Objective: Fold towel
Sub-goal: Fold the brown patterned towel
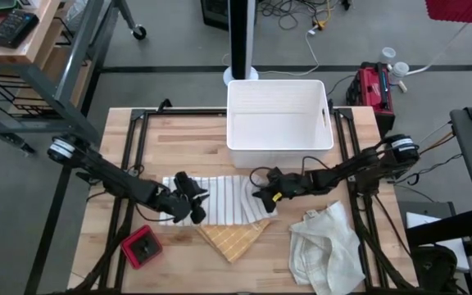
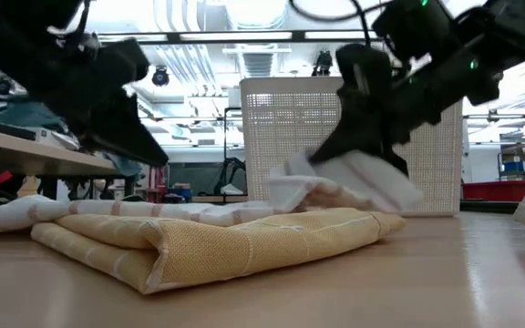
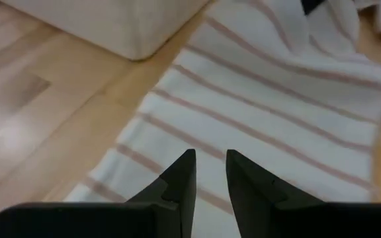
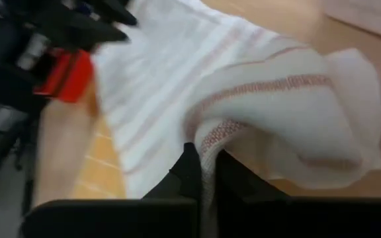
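A white towel with thin pink stripes (image 1: pixel 220 201) lies spread at the table's middle. Its near part rests on a folded yellow cloth (image 1: pixel 232 239). My right gripper (image 1: pixel 262 195) is shut on the towel's right end, which is raised off the table (image 2: pixel 358 178). My left gripper (image 1: pixel 193 211) hovers over the towel's left part. Its fingers stand a narrow gap apart (image 3: pixel 210 165), and flat towel shows through that gap. In the low view its tip (image 2: pixel 153 155) stands above the cloth with nothing hanging from it. My right gripper pinches the towel's right edge at the red-striped hem (image 4: pixel 211 135) between its two fingers. The fingers come from the table's right side, slanting down. That end is lifted clear and bulges in a loose fold (image 4: pixel 323 112). The rest of the towel lies on the yellow cloth and the table.
A white plastic basket (image 1: pixel 279 123) stands at the table's far middle, just behind the towel. A crumpled white cloth (image 1: pixel 326 246) lies at the near right. A small red object (image 1: pixel 142 248) sits at the near left.
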### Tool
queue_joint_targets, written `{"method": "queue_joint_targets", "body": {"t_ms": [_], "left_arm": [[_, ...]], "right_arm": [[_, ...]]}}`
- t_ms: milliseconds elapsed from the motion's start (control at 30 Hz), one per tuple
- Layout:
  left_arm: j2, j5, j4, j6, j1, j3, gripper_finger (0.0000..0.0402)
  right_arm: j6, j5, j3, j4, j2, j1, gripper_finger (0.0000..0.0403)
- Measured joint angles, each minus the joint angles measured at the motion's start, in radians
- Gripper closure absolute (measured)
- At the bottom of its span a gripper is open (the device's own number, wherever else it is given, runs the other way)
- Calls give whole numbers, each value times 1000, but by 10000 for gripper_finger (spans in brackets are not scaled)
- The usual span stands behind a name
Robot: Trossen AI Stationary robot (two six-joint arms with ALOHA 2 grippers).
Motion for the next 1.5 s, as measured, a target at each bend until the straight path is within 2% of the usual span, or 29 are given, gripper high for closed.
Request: {"method": "queue_joint_targets", "body": {"t_ms": [167, 300, 433, 567, 700, 900, 1067, 1233, 1433, 1500], "left_arm": [[-15, 181, -174, -14, -12, 55, 327], [7, 182, -252, -97, -28, 39, 327], [41, 189, -239, -155, -27, 1, 327], [64, 199, -210, -145, -28, -4, 327], [-6, 213, -326, -169, -47, 64, 328], [-193, -81, -410, -123, -148, 147, 355], [-315, -282, -405, -118, -311, 151, 379], [-360, -556, -398, -119, -521, 146, 395], [-360, -874, -390, -119, -753, 145, 400], [-353, -906, -391, -117, -812, 145, 400]], "right_arm": [[-14, -18, 20, -1, -72, 18, 396], [-46, -17, 79, -75, -96, 32, 396], [-120, -17, 201, -193, -96, 37, 396], [-187, 6, 330, -313, -86, 36, 396], [-231, 13, 458, -429, -40, 31, 396], [-295, 35, 646, -583, 90, 23, 396], [-355, 37, 806, -650, 219, 12, 396], [-405, 24, 968, -690, 355, 2, 396], [-412, -49, 1166, -718, 508, -37, 397], [-412, -68, 1245, -744, 564, -47, 397]]}}
